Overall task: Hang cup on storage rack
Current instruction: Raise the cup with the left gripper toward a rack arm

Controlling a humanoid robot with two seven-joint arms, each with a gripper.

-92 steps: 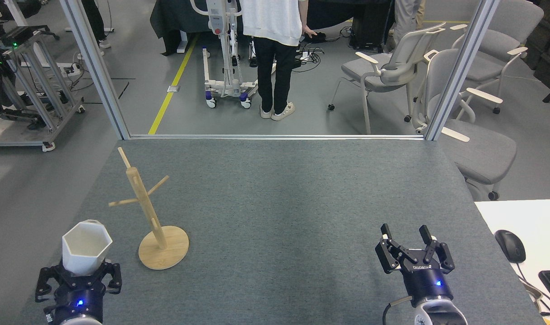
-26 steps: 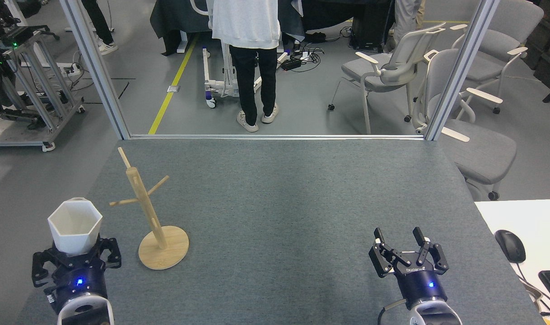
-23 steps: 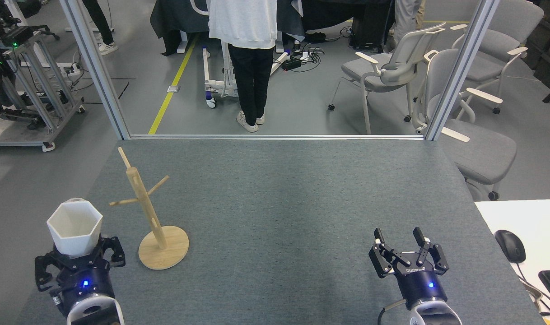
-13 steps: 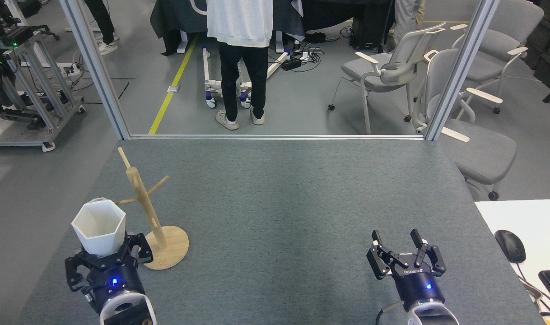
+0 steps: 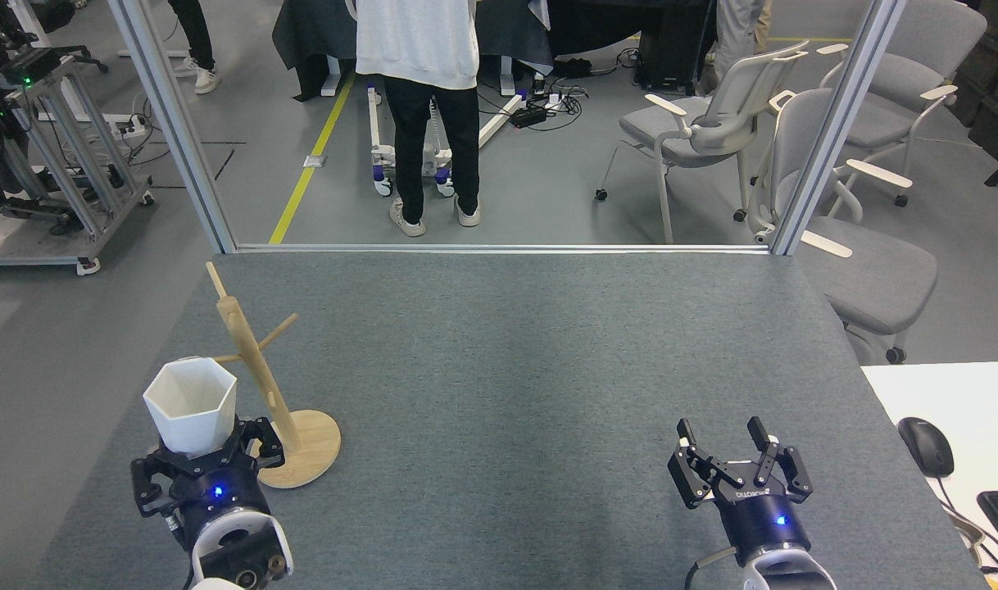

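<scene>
The white hexagonal cup stands upright, mouth up, in my left gripper, which is shut on its base at the near left of the table. Its far rim touches or overlaps the lower left peg of the storage rack, a light wooden mug tree with a round base just right of the cup. The rack's post leans to the left. My right gripper is open and holds nothing at the near right, far from the rack.
The grey felt table stretches between the grippers. A white desk with a mouse and keyboard adjoins at the right. Beyond the far edge stand metal frame posts, a person and grey chairs.
My left gripper has carried the cup right and slightly forward, up against the rack's lower peg. The rack's post now tilts further left. The right gripper has hardly moved. The person has stepped left.
</scene>
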